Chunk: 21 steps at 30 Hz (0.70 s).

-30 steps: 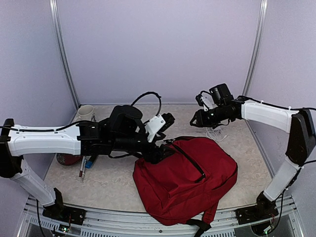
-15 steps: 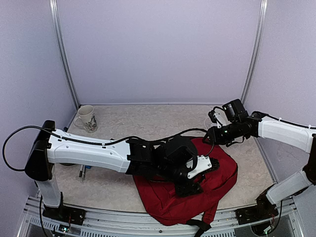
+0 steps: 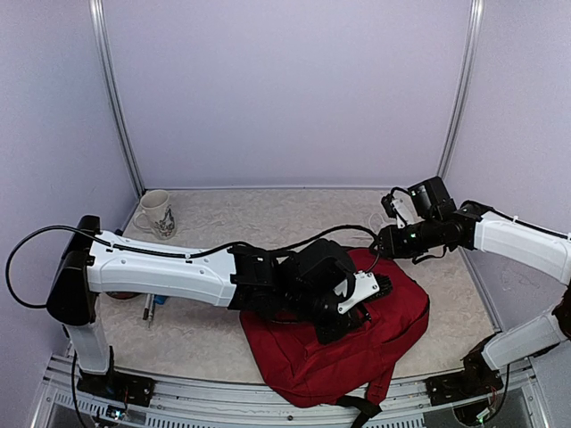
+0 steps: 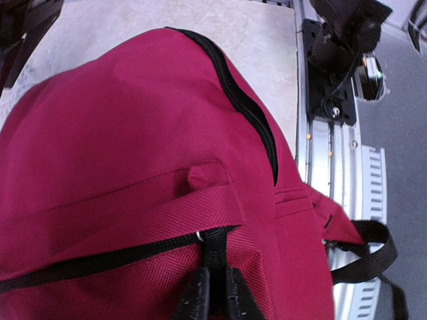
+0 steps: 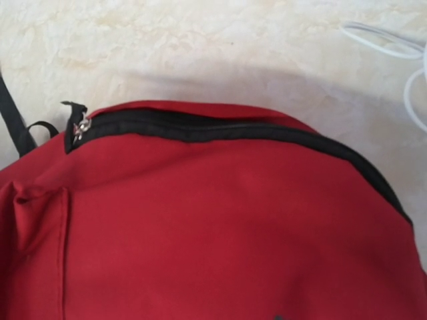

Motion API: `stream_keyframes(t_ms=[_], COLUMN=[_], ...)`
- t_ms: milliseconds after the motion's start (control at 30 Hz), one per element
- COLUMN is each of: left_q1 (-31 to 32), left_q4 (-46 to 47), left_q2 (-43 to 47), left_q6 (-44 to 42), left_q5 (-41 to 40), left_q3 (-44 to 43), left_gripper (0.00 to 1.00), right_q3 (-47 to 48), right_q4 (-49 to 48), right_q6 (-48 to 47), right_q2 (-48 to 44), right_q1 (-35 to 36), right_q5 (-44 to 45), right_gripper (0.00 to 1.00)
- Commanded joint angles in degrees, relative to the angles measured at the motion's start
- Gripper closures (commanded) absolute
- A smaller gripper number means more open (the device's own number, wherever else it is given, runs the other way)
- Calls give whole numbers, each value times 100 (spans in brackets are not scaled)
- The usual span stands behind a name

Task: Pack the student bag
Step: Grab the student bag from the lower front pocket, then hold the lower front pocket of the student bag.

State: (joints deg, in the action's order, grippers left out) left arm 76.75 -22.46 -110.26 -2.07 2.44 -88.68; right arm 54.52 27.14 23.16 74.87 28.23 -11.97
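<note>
The student bag (image 3: 375, 343), a dark-red backpack with black zippers, lies on the table near the front edge. My left gripper (image 3: 334, 328) reaches over it from the left. In the left wrist view the left gripper (image 4: 215, 279) is shut on the black zipper pull (image 4: 215, 243) of the bag's front pocket (image 4: 100, 280). My right gripper (image 3: 377, 242) hovers just above the bag's far top edge. Its fingers do not show in the right wrist view, which looks down on the bag (image 5: 233, 233) and its closed main zipper (image 5: 233, 131), whose slider (image 5: 80, 127) is at the left.
A patterned mug (image 3: 158, 214) stands at the back left. Pens (image 3: 149, 308) and a red object (image 3: 120, 290) lie under the left arm. A white cable (image 5: 393, 43) lies on the table beyond the bag. A metal rail (image 4: 333, 147) runs along the table's front edge.
My left arm has moved lower and a little further toward the front over the bag and its jaws have closed on the pocket's zipper pull. The right arm has drifted right and lower.
</note>
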Motion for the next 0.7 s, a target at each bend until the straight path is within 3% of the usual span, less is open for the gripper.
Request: stream_keyframes(t_ms=[0,133,267,533,667], left_q1=[0,-32,-138,-329,-322], left_q4=[33,186,488,888,914], left_q2=[-9,145,446,784,766], left_q6=[-26,-108,-159,-111,-198], left_q5=[-252,-515,-973,-774,-595], left_q3=[-197,-61,174,646,686], left_gripper=[100,100,100,100,100], right_q3=[-125,-208,-290,-934,-1388], right_q4=[87,136,245,321,-167], right_q6=[-68,-77,-278,123,616], right_q2=[-215,-495,-790,-1779,-2139], right_q1=[42,78,593,974,981], right_q5=[-267,-977,-1676,-1499,-1821], right_gripper=[63,62,60,57,55])
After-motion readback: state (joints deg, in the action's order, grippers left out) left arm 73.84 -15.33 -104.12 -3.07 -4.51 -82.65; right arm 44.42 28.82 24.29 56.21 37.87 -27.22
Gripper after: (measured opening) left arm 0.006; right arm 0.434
